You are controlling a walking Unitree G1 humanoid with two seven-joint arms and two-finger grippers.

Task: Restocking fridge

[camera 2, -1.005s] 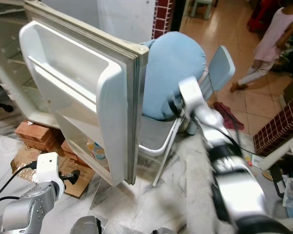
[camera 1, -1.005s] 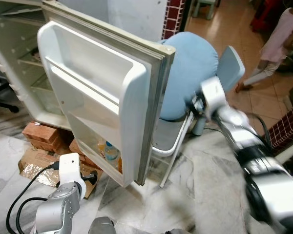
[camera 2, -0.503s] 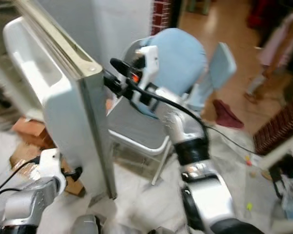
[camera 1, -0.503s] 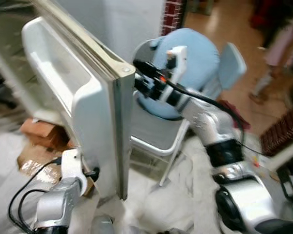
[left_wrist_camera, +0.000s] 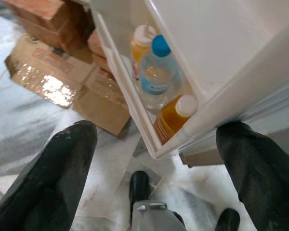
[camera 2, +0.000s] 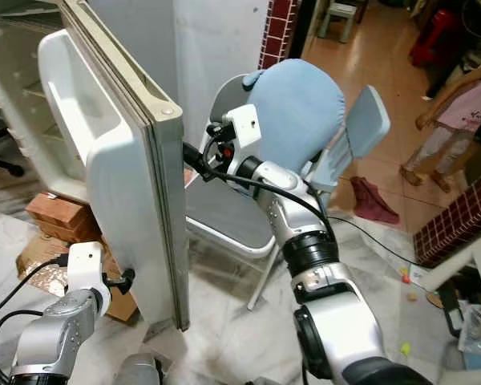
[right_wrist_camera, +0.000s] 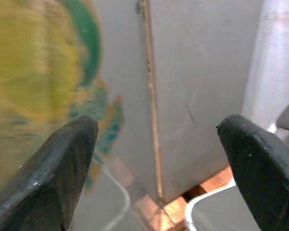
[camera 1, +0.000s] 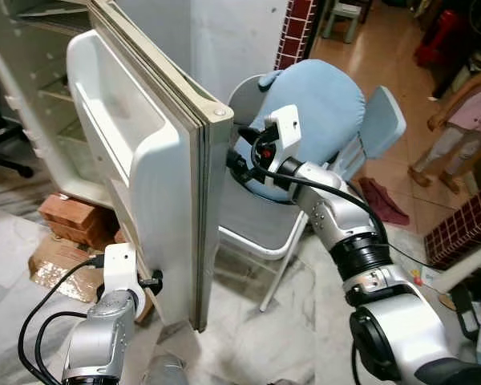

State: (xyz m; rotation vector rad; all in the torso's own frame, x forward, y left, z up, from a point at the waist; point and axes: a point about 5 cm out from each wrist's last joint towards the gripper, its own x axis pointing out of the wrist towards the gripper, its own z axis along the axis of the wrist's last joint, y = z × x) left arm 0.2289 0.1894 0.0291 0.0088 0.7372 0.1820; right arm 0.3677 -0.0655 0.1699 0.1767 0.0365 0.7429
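Marble floor underfoot, tan tiles off at two o'clock where a person (camera 1: 465, 120) stands, and a folding chair (camera 1: 260, 233) with a blue cushion (camera 1: 321, 104) sits dead centre. At ten o'clock the fridge (camera 1: 40, 88) stands with its shelves showing, and the fridge door (camera 1: 156, 184) swings edge-on toward us. The right gripper (camera 2: 194, 158) reaches to the door's outer face near the top corner, its fingers (right_wrist_camera: 250, 163) spread wide with nothing between them. The left gripper (camera 1: 148, 281) waits low at seven o'clock by the door's bottom edge, fingers (left_wrist_camera: 53, 163) parted too, looking into the door's lowest bin (left_wrist_camera: 135, 106). Three bottles (left_wrist_camera: 156, 72) stand there: orange-filled ones and a clear blue-capped one.

My read: that door is stiff, bulky and hinge-guided, heavier with stock aboard, and its painted face looks slick. Push flat near the free edge, not the rubber seal. Those bottles could rattle if it swings hard. Cardboard boxes (camera 1: 60, 261) and bricks (camera 1: 72, 216) crowd the floor beneath.
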